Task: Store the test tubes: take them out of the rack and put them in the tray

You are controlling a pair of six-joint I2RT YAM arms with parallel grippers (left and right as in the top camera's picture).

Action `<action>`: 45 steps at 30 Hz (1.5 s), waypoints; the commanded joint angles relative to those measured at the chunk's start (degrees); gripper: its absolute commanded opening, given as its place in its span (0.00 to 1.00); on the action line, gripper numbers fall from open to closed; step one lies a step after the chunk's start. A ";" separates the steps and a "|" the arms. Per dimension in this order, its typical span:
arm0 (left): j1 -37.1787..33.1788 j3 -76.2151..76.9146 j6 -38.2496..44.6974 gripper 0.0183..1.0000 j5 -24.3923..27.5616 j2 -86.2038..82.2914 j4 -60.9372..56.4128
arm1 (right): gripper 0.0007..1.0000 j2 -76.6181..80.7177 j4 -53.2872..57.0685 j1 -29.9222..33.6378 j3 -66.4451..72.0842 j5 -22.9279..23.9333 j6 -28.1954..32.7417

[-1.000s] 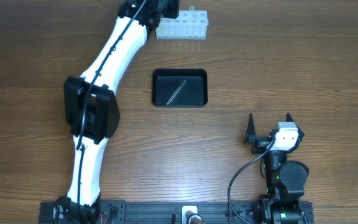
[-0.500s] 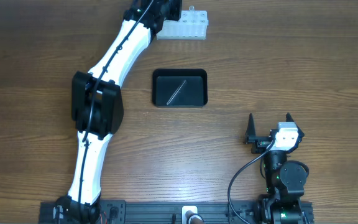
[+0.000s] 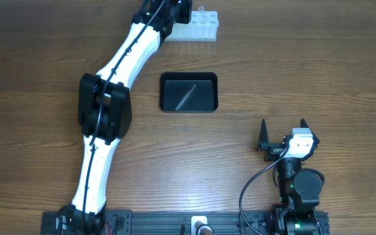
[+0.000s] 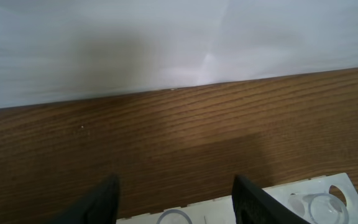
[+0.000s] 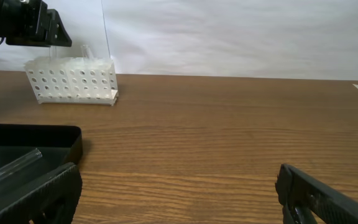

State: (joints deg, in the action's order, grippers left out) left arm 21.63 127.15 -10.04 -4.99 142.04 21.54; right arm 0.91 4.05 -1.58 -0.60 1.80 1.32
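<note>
From above, the white rack (image 3: 196,29) sits at the middle of the worktop's (image 3: 318,72) far edge, and two upright tubes stand in it. The left arm stretches to the rack's left end, with the left gripper (image 3: 177,10) over it. The black tray (image 3: 204,98) lies near the worktop's centre with a single test tube (image 3: 185,96) lying slantwise inside. The right gripper (image 3: 283,127) rests toward the near right corner, well apart from the tray, its fingers spread wide and holding nothing.

In the left wrist view, the two dark fingers (image 4: 104,200) stand wide apart just above the rack's holed top. A round rim shows between them, touching neither.

In the right wrist view, the right arm's own fingers (image 5: 39,193) are spread wide over bare worktop. The tray is close by and the rack is far beyond it.
</note>
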 commanded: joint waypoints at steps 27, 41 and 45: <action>-1.84 0.74 -4.76 0.66 -3.02 1.01 3.34 | 0.99 -0.63 0.15 -0.33 0.28 -0.50 -0.42; -1.60 0.74 -4.76 0.67 -3.02 1.01 3.10 | 0.99 -0.63 0.15 -0.33 0.28 -0.50 -0.42; -1.07 0.74 -4.15 0.66 -2.97 1.01 3.06 | 0.99 -0.63 0.15 -0.33 0.28 -0.50 -0.42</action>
State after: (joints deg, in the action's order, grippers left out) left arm 20.18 127.15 -14.35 -7.57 142.08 24.80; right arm 0.91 4.03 -1.58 -0.60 1.80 1.26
